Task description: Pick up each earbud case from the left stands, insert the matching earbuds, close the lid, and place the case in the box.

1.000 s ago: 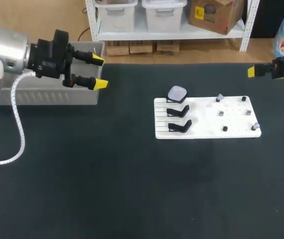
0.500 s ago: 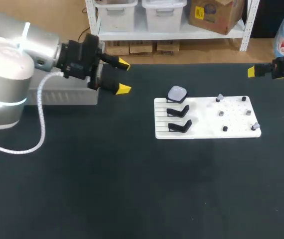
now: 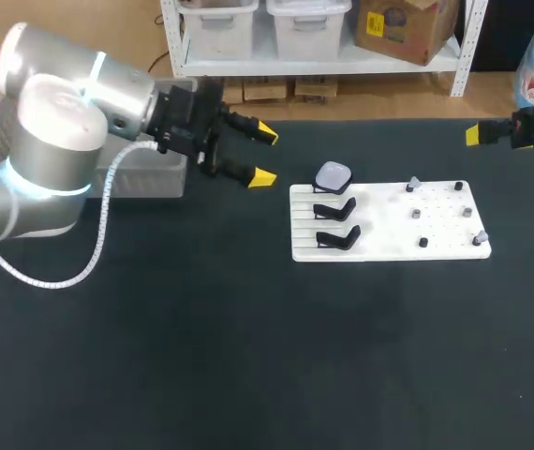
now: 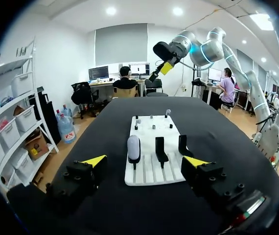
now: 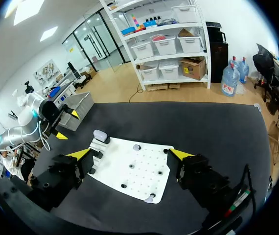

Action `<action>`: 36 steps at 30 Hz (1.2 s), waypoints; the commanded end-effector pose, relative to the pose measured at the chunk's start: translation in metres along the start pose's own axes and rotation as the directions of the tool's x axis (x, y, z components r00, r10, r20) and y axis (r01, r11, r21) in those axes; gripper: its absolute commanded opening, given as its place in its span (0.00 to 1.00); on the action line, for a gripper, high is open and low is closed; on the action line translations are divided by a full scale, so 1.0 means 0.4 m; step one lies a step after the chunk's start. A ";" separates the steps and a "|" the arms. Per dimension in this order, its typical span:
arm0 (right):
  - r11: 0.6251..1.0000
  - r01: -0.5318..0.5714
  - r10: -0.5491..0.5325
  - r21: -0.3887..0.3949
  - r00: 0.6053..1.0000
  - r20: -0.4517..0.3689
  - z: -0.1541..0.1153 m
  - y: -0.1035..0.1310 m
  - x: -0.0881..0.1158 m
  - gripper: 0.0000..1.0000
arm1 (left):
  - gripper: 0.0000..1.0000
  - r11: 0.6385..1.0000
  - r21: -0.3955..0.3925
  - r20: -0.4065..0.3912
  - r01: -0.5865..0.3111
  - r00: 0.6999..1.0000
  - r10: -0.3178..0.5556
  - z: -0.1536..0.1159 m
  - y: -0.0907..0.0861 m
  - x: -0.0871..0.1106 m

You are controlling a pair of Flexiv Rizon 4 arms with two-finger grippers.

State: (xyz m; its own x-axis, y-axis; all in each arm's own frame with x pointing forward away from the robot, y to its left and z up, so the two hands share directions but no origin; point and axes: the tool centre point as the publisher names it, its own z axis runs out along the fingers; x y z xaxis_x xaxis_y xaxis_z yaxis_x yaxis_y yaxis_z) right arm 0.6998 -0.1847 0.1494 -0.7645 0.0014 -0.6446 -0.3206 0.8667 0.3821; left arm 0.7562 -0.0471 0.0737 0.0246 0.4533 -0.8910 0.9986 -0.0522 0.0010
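A pale lilac earbud case (image 3: 333, 176) sits on the farthest stand at the left end of the white board (image 3: 389, 234). The two nearer black stands (image 3: 335, 208) are bare. Several small earbuds (image 3: 416, 214) rest on the board's right half. My left gripper (image 3: 265, 156) hovers open just left of the board, apart from it. From its wrist the case (image 4: 134, 147) stands ahead of the open left gripper (image 4: 145, 161). My right gripper (image 5: 130, 154) is open and holds nothing, high beyond the board (image 5: 139, 171), with the case (image 5: 100, 135) far ahead of it.
A grey box (image 3: 145, 178) stands at the table's far left, partly hidden behind my left arm. Dark bare tabletop (image 3: 267, 356) lies in front of the board and on both sides of it.
My left arm has swung right from over the grey box to just beside the board, with its gripper still open. The right arm has not moved.
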 end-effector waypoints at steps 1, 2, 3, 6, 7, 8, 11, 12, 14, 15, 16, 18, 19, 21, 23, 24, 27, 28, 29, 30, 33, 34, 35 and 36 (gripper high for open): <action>1.000 0.000 0.000 0.000 1.000 -0.001 -0.001 0.000 0.000 1.00 | 1.00 1.000 0.031 0.010 0.006 1.000 -0.006 0.038 0.022 0.017; 1.000 0.000 0.000 0.000 1.000 -0.001 -0.001 0.000 0.000 1.00 | 1.00 0.999 0.032 0.013 0.008 1.000 -0.008 0.045 0.022 0.022; 1.000 0.000 0.000 0.000 1.000 -0.001 -0.001 0.000 0.000 1.00 | 1.00 0.999 0.034 0.014 0.007 1.000 -0.007 0.054 0.020 0.025; 1.000 0.000 0.000 0.000 1.000 -0.001 -0.001 0.000 0.000 1.00 | 1.00 0.999 0.039 0.019 0.009 1.000 -0.010 0.077 0.017 0.035; 1.000 0.000 0.000 0.000 1.000 -0.001 -0.001 0.000 0.000 1.00 | 1.00 0.999 0.041 0.023 0.011 1.000 -0.012 0.083 0.016 0.036; 1.000 0.000 0.000 0.000 1.000 -0.001 -0.001 0.000 0.000 1.00 | 1.00 0.999 0.041 0.025 0.011 1.000 -0.012 0.089 0.016 0.037; 1.000 0.000 0.000 0.000 1.000 -0.001 -0.001 0.000 0.000 1.00 | 0.99 0.999 0.041 0.028 0.011 1.000 -0.012 0.108 0.021 0.036; 1.000 0.000 0.000 0.000 1.000 -0.001 -0.001 0.000 0.000 1.00 | 0.99 0.999 0.041 0.027 0.010 1.000 -0.011 0.114 0.023 0.034; 1.000 0.000 0.000 0.000 1.000 -0.001 -0.001 0.000 0.000 1.00 | 0.93 0.999 0.042 0.024 0.005 1.000 -0.006 0.126 0.029 0.031; 1.000 0.000 0.000 0.000 1.000 -0.001 -0.001 0.000 0.000 1.00 | 0.91 0.999 0.042 0.023 0.005 1.000 -0.006 0.131 0.032 0.031; 1.000 0.000 0.000 0.000 1.000 -0.001 -0.001 0.000 0.000 1.00 | 0.89 0.999 0.042 0.020 0.006 1.000 -0.007 0.137 0.033 0.031; 1.000 0.000 0.000 0.000 1.000 -0.001 -0.001 0.000 0.000 1.00 | 0.89 0.999 0.042 0.013 0.011 1.000 -0.012 0.148 0.037 0.033; 1.000 0.000 0.000 0.000 1.000 -0.001 -0.001 0.000 0.000 1.00 | 0.87 0.999 0.041 0.008 0.015 1.000 -0.016 0.153 0.038 0.034; 1.000 0.000 0.000 0.000 1.000 -0.001 -0.001 0.000 0.000 1.00 | 0.80 0.999 0.030 0.001 0.033 0.999 -0.033 0.163 0.042 0.040; 1.000 0.000 0.000 0.000 1.000 -0.001 -0.001 0.000 0.000 1.00 | 0.78 0.999 0.028 -0.001 0.040 0.999 -0.040 0.173 0.045 0.044; 1.000 0.000 0.000 0.000 1.000 -0.001 -0.001 0.000 0.000 1.00 | 0.76 0.999 0.029 -0.002 0.043 0.999 -0.043 0.178 0.046 0.046; 1.000 0.000 0.000 0.000 1.000 -0.001 -0.001 0.000 0.000 1.00 | 0.78 0.998 0.030 -0.010 0.051 0.999 -0.051 0.191 0.048 0.050; 1.000 0.000 0.000 0.000 1.000 -0.001 -0.001 0.000 0.000 1.00 | 0.78 0.998 0.031 -0.013 0.053 0.999 -0.052 0.195 0.050 0.051; 1.000 0.000 0.000 0.000 1.000 -0.001 -0.001 0.000 0.000 1.00 | 0.76 0.998 0.030 -0.015 0.054 0.998 -0.053 0.198 0.052 0.052; 1.000 0.000 0.000 0.000 1.000 -0.001 -0.001 0.000 0.000 1.00 | 0.75 0.998 0.030 -0.015 0.055 0.998 -0.054 0.200 0.054 0.051; 1.000 0.000 0.000 0.000 1.000 -0.001 -0.001 0.000 0.000 1.00 | 0.74 0.998 0.028 -0.017 0.054 0.998 -0.054 0.207 0.062 0.050; 1.000 0.000 0.000 0.000 1.000 -0.001 -0.001 0.000 0.000 1.00 | 0.74 0.998 0.027 -0.017 0.054 0.998 -0.053 0.208 0.065 0.050; 1.000 0.000 0.000 0.000 1.000 -0.001 -0.001 0.000 0.000 1.00 | 0.74 0.998 0.027 -0.017 0.053 0.998 -0.052 0.209 0.067 0.049; 1.000 0.000 0.000 0.000 1.000 -0.001 -0.001 0.000 0.000 1.00 | 0.74 0.998 0.027 -0.018 0.050 0.999 -0.049 0.211 0.069 0.046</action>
State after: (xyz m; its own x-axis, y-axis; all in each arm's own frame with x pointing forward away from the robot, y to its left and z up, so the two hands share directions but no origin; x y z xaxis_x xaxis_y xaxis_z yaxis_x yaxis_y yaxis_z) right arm 0.6998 -0.1847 0.1494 -0.7645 0.0014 -0.6447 -0.3206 0.8667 0.3821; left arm 0.7740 -0.1111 0.0200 -0.0253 0.4673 -0.8837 0.9976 -0.0446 -0.0522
